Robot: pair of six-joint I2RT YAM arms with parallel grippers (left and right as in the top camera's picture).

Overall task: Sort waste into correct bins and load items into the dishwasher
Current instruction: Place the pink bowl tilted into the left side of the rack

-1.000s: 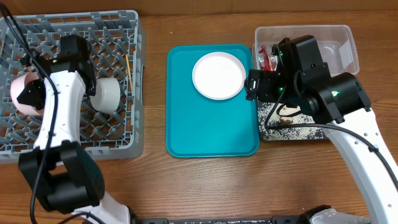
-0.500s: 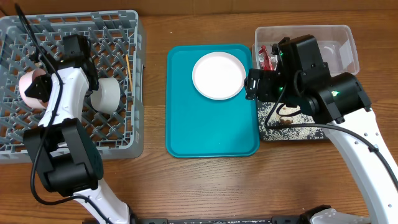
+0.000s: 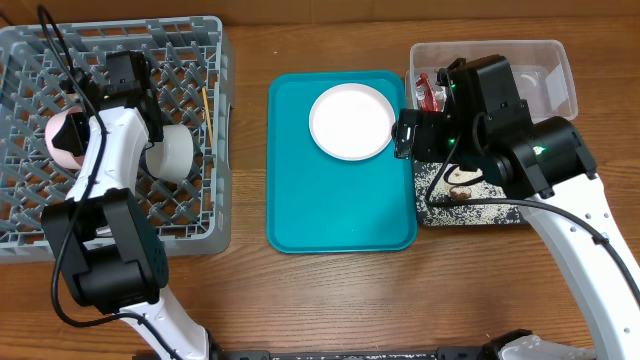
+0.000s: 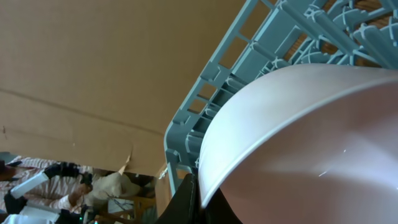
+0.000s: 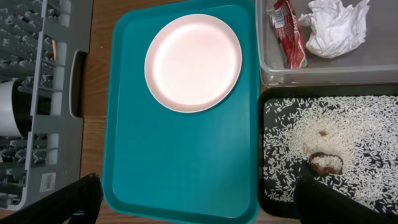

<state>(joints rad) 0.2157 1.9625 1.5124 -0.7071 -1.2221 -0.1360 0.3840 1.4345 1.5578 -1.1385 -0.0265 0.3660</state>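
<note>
The left gripper (image 4: 198, 204) pinches only the thin rim of the pinkish dish (image 4: 298, 143), close over the dish rack (image 4: 205, 118) beneath its fingers (the right gripper (image 5: 208, 202) hangs spread above the teal tray (image 5: 186, 155)), so the dish may slip and drop flat rather than seat between ribs.

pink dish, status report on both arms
Left gripper shut on pink dish over grey rack. Right gripper open above teal tray. Plate on tray, nothing on it.

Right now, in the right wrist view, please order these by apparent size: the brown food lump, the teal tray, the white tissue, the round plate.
Largest to smallest:
teal tray
round plate
white tissue
brown food lump
</note>
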